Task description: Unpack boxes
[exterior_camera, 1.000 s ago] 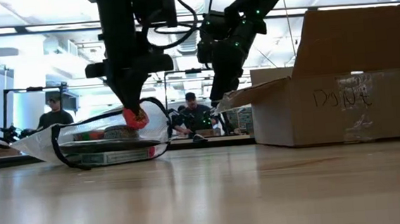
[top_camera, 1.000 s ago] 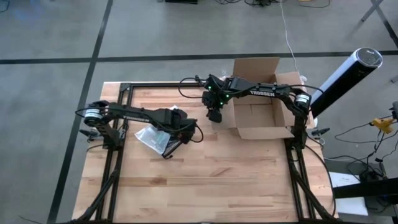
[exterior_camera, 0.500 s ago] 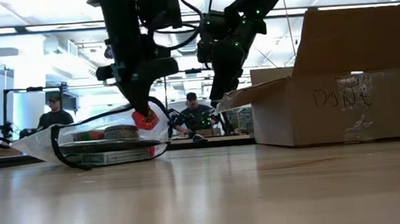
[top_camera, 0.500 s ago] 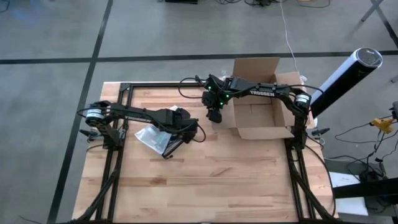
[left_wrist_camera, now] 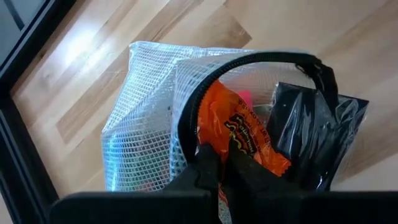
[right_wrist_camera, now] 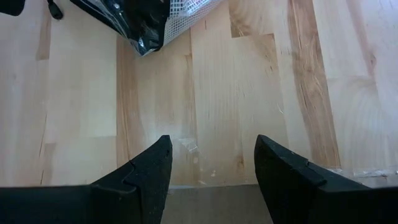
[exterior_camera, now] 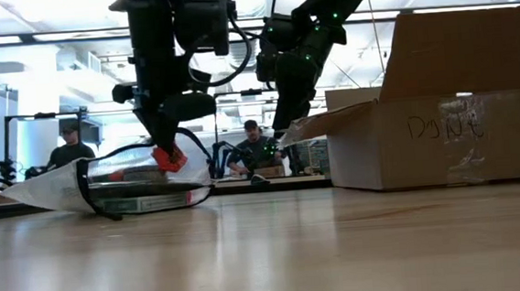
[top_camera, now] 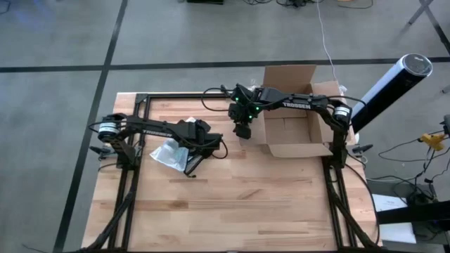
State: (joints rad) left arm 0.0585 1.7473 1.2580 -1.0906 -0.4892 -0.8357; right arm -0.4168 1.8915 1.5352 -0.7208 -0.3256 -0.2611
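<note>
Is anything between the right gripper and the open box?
Nothing visible. The right gripper, open and empty, hangs beside the cardboard box's near flap, over bare table. The mesh pouch and left gripper are farther off, away from the box.

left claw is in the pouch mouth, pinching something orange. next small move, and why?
Probably open the left claw to let go of the orange packet at the mouth of the mesh zip pouch. The claw is shut on the packet's edge, the pouch's zipper mouth gapes open, and the pouch lies flat on the table.

Bright, even light; backlit low view.
</note>
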